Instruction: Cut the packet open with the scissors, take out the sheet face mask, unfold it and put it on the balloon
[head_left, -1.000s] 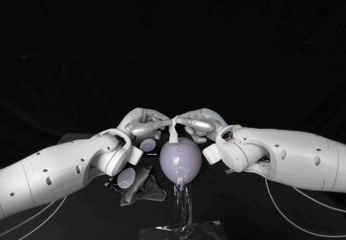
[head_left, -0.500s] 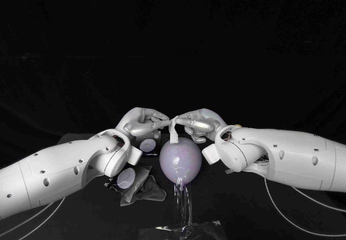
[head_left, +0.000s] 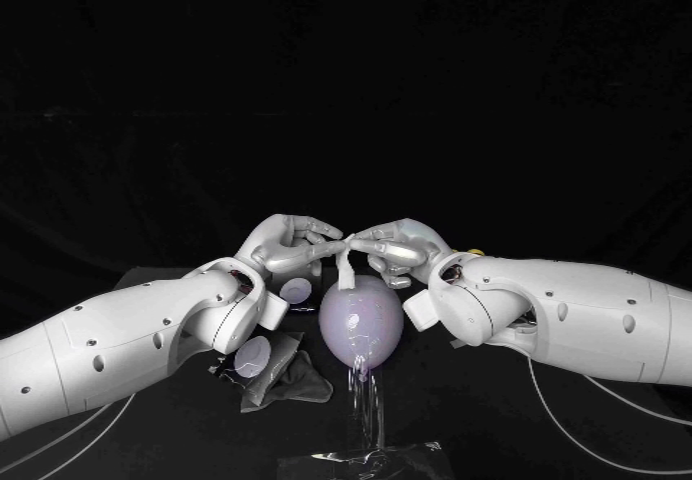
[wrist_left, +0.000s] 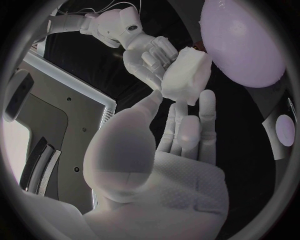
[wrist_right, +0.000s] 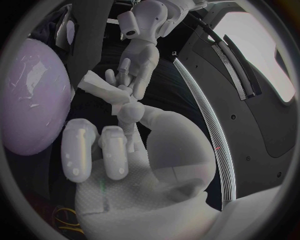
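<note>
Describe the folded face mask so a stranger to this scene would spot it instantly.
Find the pale lilac balloon in the middle of the black table; at its far end the left hand and right hand meet. The folded sheet mask is the white strip between them, matte cloth against shiny silver.

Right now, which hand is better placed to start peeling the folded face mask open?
Probably left: the left hand is open at the face mask's edge with straight fingers, free to pull, while the right hand pinches it between thumb and index fingertips, anchoring it.
</note>
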